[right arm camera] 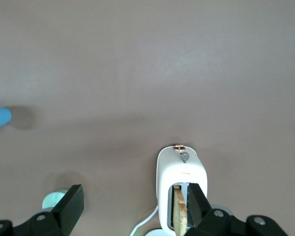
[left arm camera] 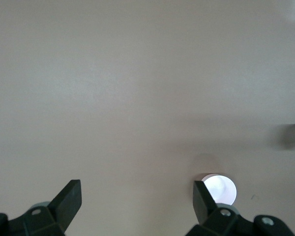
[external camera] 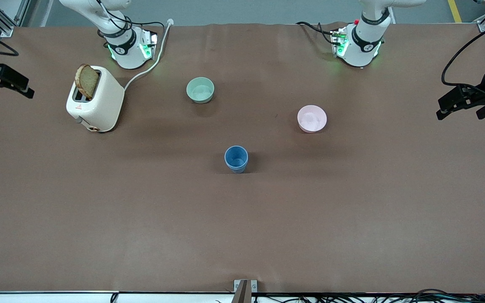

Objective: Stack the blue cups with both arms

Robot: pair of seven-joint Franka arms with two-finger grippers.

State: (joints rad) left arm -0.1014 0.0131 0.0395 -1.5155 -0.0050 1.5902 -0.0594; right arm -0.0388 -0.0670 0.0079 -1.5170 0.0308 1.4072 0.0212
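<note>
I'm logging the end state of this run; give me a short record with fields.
blue cups: nested as one stack at the table's middle, upright
left hand: open, empty, raised at its own end of the table
right hand: open, empty, raised above the toaster
bowls: mint-green bowl and pink bowl, both farther from the front camera than the stack

The brown-covered bench [external camera: 352, 219] carries four things — a white toaster [external camera: 99, 105] with bread at the right arm's end, a mint-green bowl [external camera: 200, 90], a pink bowl [external camera: 312, 118], and — nearest the front camera — nested blue cups [external camera: 236, 159].
</note>
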